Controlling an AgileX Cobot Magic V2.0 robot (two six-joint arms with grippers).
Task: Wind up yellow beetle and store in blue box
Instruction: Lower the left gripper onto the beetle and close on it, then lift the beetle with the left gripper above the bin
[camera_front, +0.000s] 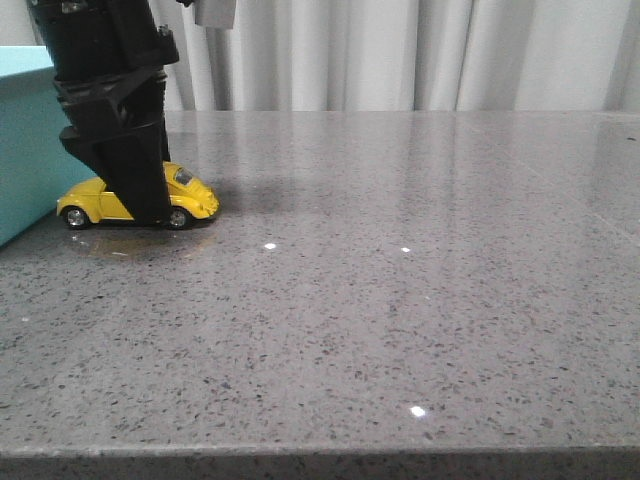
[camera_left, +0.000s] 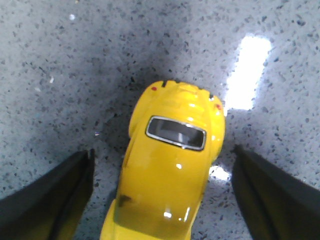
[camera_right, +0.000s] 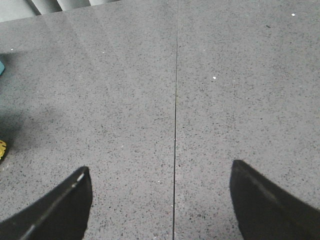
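Glossy yellow beetle (camera_left: 167, 175) — mirror-bright paint; polished speckled-stone table (camera_front: 400, 300); matt blue box (camera_front: 25, 150); matt black jaws.

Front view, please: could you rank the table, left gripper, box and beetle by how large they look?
1. Table.
2. Left gripper, with its arm, though nearness inflates it.
3. Box, cropped by the frame edge, so unsure against the gripper.
4. Beetle.

Beetle (camera_front: 195, 196) sits right of the box (camera_front: 25, 150) (on the table (camera_front: 400, 300)).
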